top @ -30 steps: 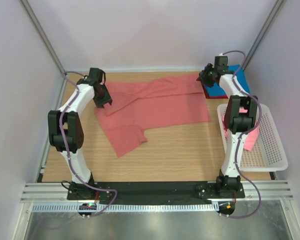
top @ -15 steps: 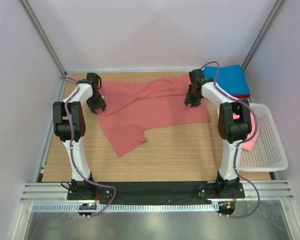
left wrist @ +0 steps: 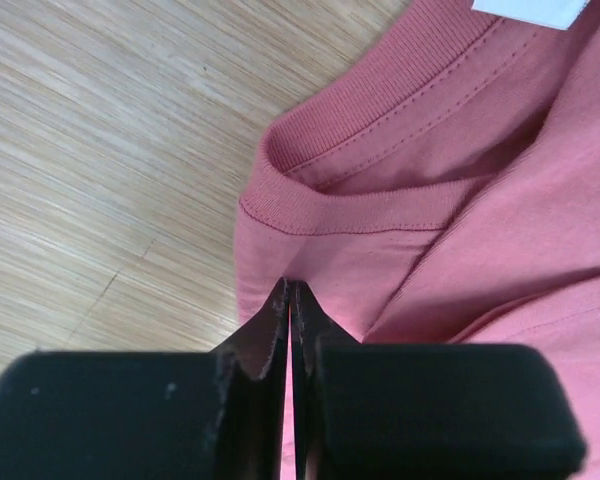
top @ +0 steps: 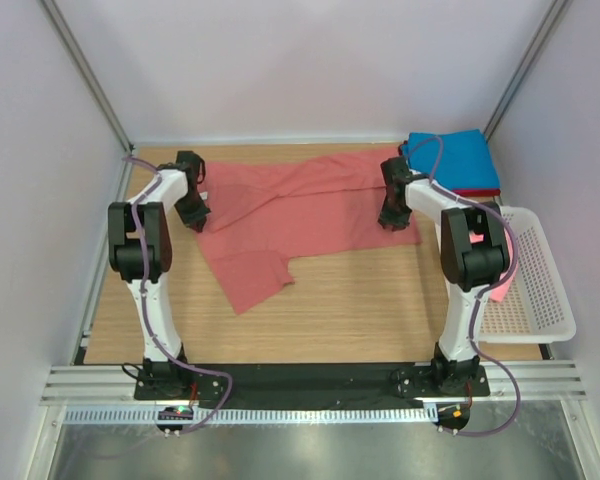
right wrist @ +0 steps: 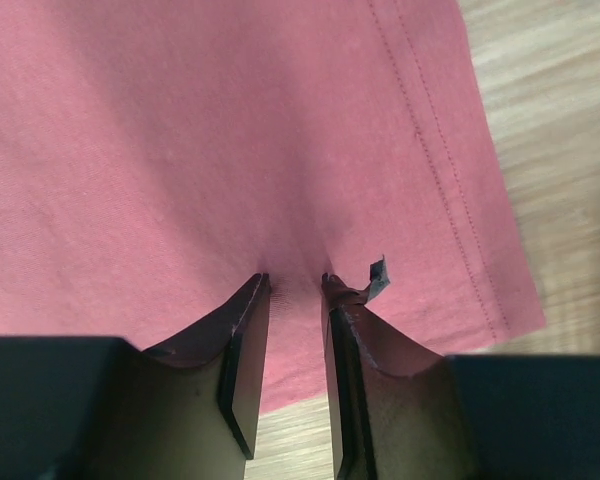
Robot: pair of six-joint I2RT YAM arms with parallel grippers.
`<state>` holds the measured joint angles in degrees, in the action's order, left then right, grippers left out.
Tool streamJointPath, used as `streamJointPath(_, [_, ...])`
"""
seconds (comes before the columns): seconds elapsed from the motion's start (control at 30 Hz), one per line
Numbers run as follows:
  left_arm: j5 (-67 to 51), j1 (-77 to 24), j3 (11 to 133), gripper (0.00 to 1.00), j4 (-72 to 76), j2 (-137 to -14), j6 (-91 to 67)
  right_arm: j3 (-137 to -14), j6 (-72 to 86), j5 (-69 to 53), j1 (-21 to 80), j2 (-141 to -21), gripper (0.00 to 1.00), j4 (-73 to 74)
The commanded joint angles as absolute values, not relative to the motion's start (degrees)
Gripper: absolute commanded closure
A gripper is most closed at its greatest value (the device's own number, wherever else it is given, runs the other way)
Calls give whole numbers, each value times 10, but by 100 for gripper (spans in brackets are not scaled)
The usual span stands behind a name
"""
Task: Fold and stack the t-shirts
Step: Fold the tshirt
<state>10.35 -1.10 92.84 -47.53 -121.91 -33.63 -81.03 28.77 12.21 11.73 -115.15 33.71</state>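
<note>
1. The wooden bench (top: pixel 360 310) carries a red t-shirt (top: pixel 300 215), spread roughly flat across its far half. One sleeve (top: pixel 245 280) reaches toward the near edge and is the part closest to the arm bases.
2. A white basket (top: pixel 555 300) stands at the right edge of the bench. A pink garment (top: pixel 500 285) lies in it, partly hidden behind the right arm.
3. The left end effector (top: pixel 196 215) is down on the left edge of the red t-shirt. In the left wrist view, its jaws are pressed almost together on the fabric edge just below the ribbed collar (left wrist: pixel 360 200). A white label (left wrist: pixel 530 8) shows at the top of that view.
4. The right end effector (top: pixel 392 222) is down on the right side of the shirt, near the stitched hem (right wrist: pixel 450 170) and close to the corner. In the right wrist view, its jaws stand a narrow gap apart over the red fabric.
5. At the far right corner, a folded blue t-shirt (top: pixel 455 160) lies on top of a folded red item (top: pixel 477 190). This stack is just beyond the basket.
</note>
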Motion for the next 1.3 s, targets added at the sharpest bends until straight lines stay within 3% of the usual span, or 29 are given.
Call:
streamJointPath(0.0, [152,-9,930,100,-504,-1217,-331,-774,310,171,129,-1121,66,370])
streamJointPath(0.43, [197,15,835,99,-548,-1124,-308,-614,391,178,192,-957,66,439])
streamJointPath(0.47, [199,16,831,94,-550,-1114,-310,-607,395,173,194,-948,66,439])
streamJointPath(0.5, [198,16,836,75,-550,-1108,-312,-599,393,158,194,-933,65,432])
streamJointPath(0.53, [196,17,847,65,-550,-1104,-312,-600,387,153,192,-929,64,431])
streamJointPath(0.63, [179,18,932,52,-545,-1100,-303,-657,345,142,186,-940,61,443])
streamJointPath(0.87, [60,18,1208,49,-496,-1228,-254,-889,291,73,122,-1074,58,424])
streamJointPath(1.27, [-53,18,1324,45,-419,-1396,-280,-1095,292,114,82,-1254,58,335])
